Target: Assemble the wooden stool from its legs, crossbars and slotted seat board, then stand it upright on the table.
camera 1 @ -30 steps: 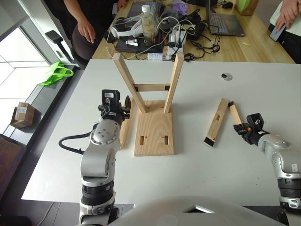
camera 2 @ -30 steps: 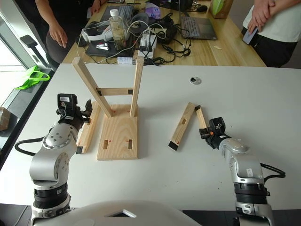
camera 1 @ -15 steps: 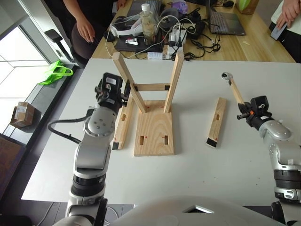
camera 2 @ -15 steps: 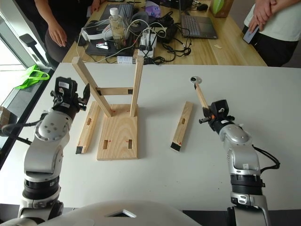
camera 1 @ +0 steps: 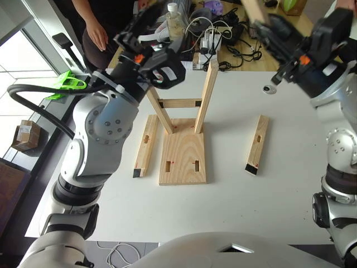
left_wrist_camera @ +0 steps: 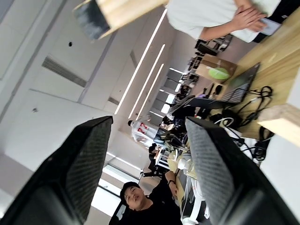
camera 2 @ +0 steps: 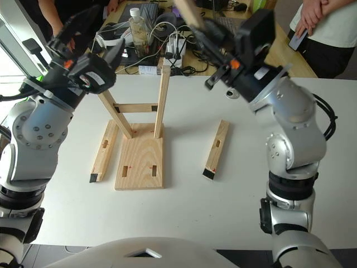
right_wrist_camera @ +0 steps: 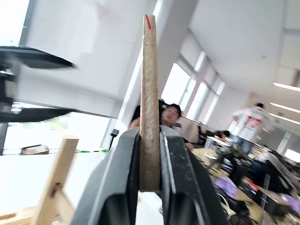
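The slotted seat board [camera 1: 182, 158] lies flat on the white table with two legs [camera 1: 207, 95] standing in it, joined by a crossbar [camera 1: 179, 103]. One loose leg [camera 1: 144, 145] lies left of the board and another loose leg [camera 1: 256, 143] lies to its right. My right gripper [camera 2: 211, 34] is high above the table's far side, shut on a thin wooden crossbar [right_wrist_camera: 150, 89] that points up and away. My left gripper [left_wrist_camera: 147, 123] is open and empty, raised above the left standing leg [camera 1: 158, 106].
A small round metal fitting [camera 1: 269, 89] sits on the table at the far right. Behind the table a wooden desk [camera 1: 312, 56] carries a bottle [camera 1: 175, 25], cables and a laptop. People stand beyond it.
Both arms have risen from the table. The right gripper carried its crossbar from beside the right loose leg up high. The left gripper left the left loose leg and now hangs above the standing legs.
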